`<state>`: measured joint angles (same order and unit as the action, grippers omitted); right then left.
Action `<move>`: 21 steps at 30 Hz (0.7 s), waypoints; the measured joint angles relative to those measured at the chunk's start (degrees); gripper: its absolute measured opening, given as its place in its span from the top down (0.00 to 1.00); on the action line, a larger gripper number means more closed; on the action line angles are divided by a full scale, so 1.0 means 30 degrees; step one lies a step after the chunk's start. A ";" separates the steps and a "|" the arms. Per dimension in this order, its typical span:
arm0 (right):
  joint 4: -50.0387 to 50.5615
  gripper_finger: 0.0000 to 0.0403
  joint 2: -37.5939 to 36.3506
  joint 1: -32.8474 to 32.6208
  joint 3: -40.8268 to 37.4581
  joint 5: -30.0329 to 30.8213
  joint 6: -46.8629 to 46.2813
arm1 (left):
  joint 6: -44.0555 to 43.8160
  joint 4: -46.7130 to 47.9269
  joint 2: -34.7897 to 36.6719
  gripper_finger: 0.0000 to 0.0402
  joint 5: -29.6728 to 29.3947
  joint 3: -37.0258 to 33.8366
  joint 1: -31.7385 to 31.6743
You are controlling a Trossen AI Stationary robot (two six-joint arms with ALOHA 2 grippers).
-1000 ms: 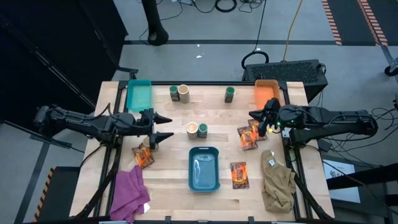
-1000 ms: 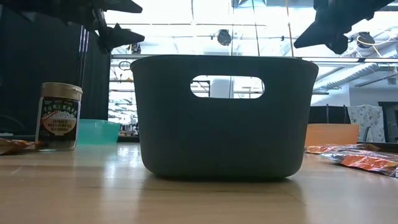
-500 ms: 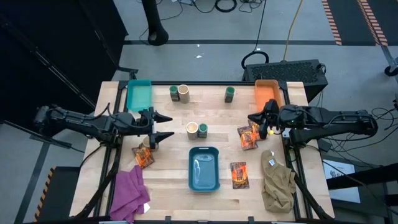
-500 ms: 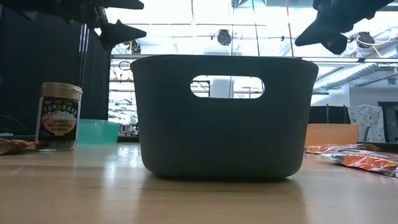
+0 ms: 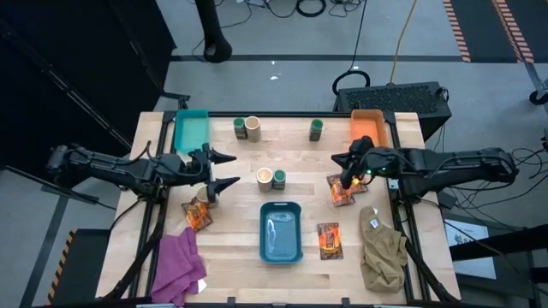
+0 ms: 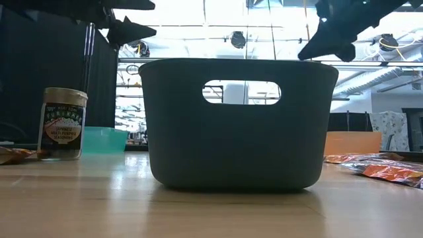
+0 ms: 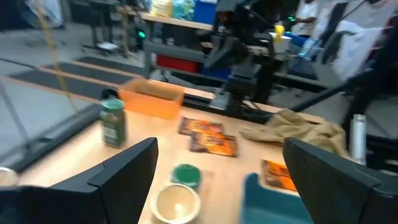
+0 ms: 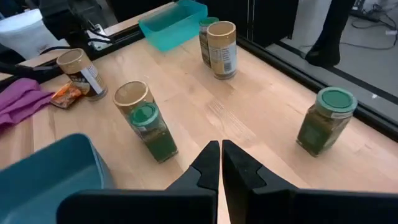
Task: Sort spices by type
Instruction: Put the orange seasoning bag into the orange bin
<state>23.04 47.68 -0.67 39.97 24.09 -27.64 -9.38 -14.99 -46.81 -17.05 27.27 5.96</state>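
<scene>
High view: wooden surface [image 5: 300,282] with a dark teal bin [image 5: 281,232] at lower centre, a turquoise tray [image 5: 191,130] at upper left and an orange tray [image 5: 367,127] at upper right. Left gripper [image 5: 227,170] sits left of centre, fingers spread wide apart, holding nothing; in the left wrist view both dark fingers [image 7: 124,174] flank the scene with a broad gap. Right gripper [image 5: 343,165] sits right of centre above the orange-and-black packets [image 5: 341,188]; right wrist view shows its fingertips [image 8: 208,163] pressed together, nothing between them. Spices: a green jar [image 5: 240,128] touching a cream-topped jar [image 5: 253,127] at upper centre-left; a lone green jar [image 5: 316,129] at upper centre-right; another cream-topped jar [image 5: 265,178] and green jar [image 5: 279,179] paired at centre, just above the bin. One packet [image 5: 330,240] lies just right of the bin; another packet [image 5: 197,215] at lower left, with a jar [image 5: 202,195] just above it. Purple cloth [image 5: 177,267] at lower left corner, khaki cloth [image 5: 382,250] at lower right. Low view: the bin fills the middle, a labelled jar [image 6: 63,123] at left.
</scene>
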 joint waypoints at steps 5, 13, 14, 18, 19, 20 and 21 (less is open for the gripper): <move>0.0611 1.00 0.0670 0.0320 0.0000 -0.0071 -0.1376 | -0.0866 0.0057 0.0000 0.13 -0.0543 0.0000 0.0000; 0.2768 1.00 0.1072 0.0373 0.0000 -0.0140 -0.3565 | -0.3759 0.0525 -0.0198 0.13 -0.1879 0.0000 0.0005; 0.2812 1.00 0.1128 0.0373 0.0000 -0.0142 -0.3571 | -0.3936 0.0520 -0.0276 0.13 -0.2146 0.0000 0.0002; 0.2815 1.00 0.1327 0.0373 0.0000 -0.0137 -0.3613 | -0.4287 0.0523 -0.0566 0.13 -0.3555 0.0000 0.0006; 0.2873 1.00 0.1423 0.0373 0.0000 -0.0145 -0.3682 | -0.4578 0.0583 -0.0625 0.13 -0.3714 0.0000 0.0000; 0.3127 1.00 0.1546 0.0373 0.0000 -0.0187 -0.3851 | -0.5038 0.0713 -0.0668 0.13 -0.3759 0.0000 0.0000; 0.3526 1.00 0.1694 0.0373 0.0000 -0.0251 -0.4160 | -0.5237 0.0792 -0.0762 0.13 -0.3763 0.0000 0.0000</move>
<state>33.62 52.76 0.45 39.97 23.34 -40.12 -25.09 -12.61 -49.09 -28.34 27.27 5.96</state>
